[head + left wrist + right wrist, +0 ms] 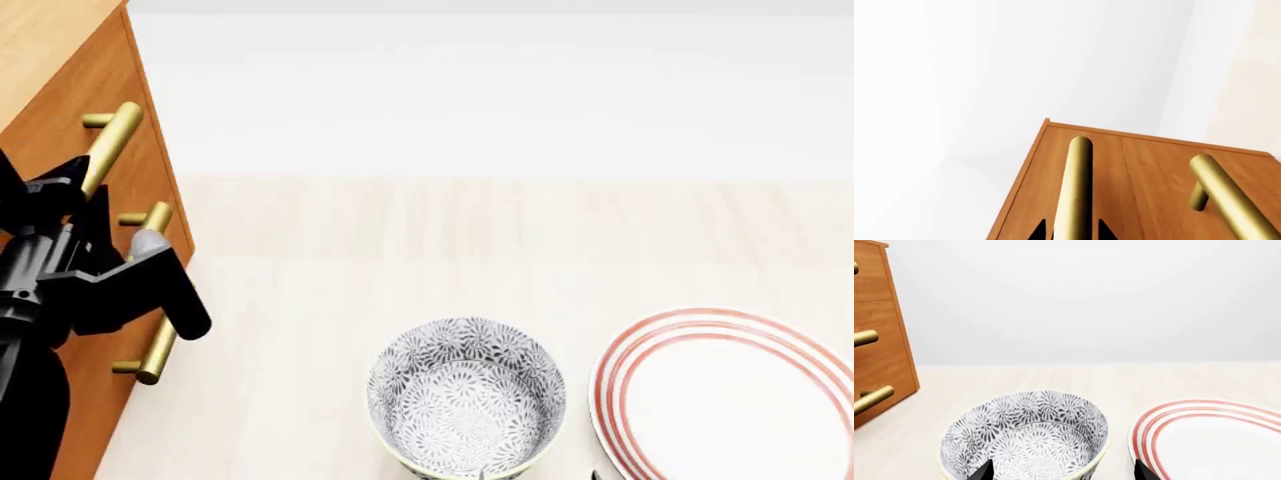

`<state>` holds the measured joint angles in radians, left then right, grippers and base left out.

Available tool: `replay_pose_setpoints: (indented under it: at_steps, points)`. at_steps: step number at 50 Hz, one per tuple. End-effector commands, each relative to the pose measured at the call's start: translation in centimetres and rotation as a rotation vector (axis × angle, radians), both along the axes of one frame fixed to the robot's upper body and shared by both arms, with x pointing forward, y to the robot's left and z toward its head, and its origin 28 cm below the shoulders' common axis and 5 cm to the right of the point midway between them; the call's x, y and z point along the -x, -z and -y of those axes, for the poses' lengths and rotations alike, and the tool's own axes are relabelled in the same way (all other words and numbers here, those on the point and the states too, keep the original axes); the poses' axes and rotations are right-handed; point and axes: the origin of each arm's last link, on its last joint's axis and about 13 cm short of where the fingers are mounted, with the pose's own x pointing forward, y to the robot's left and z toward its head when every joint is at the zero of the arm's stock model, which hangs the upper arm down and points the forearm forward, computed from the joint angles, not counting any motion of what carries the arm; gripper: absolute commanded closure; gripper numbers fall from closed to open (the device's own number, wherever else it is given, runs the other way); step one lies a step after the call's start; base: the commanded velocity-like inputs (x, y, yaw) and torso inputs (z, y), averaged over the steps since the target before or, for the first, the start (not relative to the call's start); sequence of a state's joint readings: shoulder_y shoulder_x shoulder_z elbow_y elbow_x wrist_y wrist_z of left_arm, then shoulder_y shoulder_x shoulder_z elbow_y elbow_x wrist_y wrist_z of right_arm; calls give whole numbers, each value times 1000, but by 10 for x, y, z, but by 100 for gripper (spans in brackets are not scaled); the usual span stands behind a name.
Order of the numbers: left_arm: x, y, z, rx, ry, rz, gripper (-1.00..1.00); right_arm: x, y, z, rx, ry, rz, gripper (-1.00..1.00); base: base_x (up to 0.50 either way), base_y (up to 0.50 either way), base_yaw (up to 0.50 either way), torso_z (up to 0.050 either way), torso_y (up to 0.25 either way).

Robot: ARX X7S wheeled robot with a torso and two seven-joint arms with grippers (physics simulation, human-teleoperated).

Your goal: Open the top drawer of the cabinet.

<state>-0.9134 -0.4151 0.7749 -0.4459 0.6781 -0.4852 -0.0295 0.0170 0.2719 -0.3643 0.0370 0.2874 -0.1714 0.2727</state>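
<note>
Left gripper (134, 290): black, at the cabinet (80, 90) front on the left of the head view, its two fingertips (1037, 231) set either side of a brass bar handle (1077, 190), spread, not visibly pressing it. That handle belongs to the top drawer (114, 120), which sits flush, shut. A second handle (1224, 195) lies beside the straddled one. Right gripper (1062, 472): only two dark tips show, apart, holding nothing, above the patterned bowl (1024, 437). Bowl: grey-and-white floral, upright on the pale wooden surface (400, 240). Plate (727, 395): white, red-ringed, just beside the bowl, on its right.
</note>
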Motion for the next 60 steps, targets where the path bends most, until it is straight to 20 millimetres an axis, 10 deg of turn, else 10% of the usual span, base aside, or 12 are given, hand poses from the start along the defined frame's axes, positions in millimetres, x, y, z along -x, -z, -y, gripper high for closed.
replay_pose_setpoints:
  at_steps: [1, 60]
  points:
    - [-1, -3, 6, 25, 3, -4, 100, -3, -1, 0, -6, 2, 12, -100, 0, 0, 0, 0, 0]
    - [2, -19, 101, -2, 291, 9, 100, 0, -2, 0, -27, -24, 10, -100, 1, 0, -2, 0, 0]
